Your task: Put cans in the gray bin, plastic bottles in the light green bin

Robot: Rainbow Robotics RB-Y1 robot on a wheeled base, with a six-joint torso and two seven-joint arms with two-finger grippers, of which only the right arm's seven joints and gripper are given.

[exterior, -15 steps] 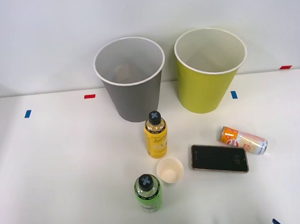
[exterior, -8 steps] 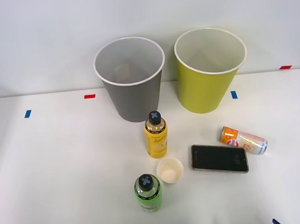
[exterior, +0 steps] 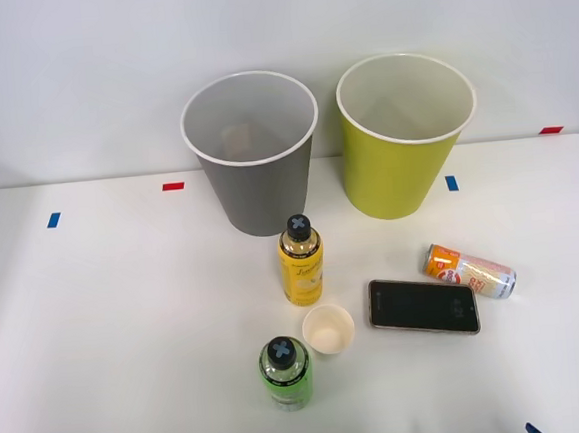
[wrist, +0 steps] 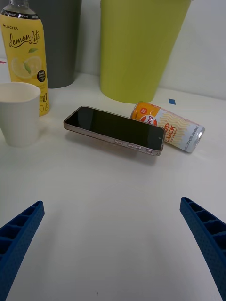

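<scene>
The gray bin (exterior: pixel 258 194) and the light green bin (exterior: pixel 401 173) stand side by side at the back of the table. In front of the gray bin stands a yellow plastic bottle (exterior: pixel 301 266). A green plastic bottle (exterior: pixel 286 375) stands nearer the front edge. One orange-and-white can (exterior: pixel 469 271) lies on its side at the right. My right gripper (wrist: pixel 110 202) is open and empty just above the table, short of the can (wrist: pixel 169 127), with the light green bin (wrist: pixel 136 47) and yellow bottle (wrist: pixel 26 56) beyond. A blue fingertip (exterior: pixel 532 429) shows at the front right edge.
A dark phone (exterior: pixel 423 306) lies flat between my gripper and the can, close in front of it (wrist: pixel 115 129). A small cream paper cup (exterior: pixel 328 329) stands between the two bottles. Red and blue tape marks dot the white table (exterior: pixel 127 320).
</scene>
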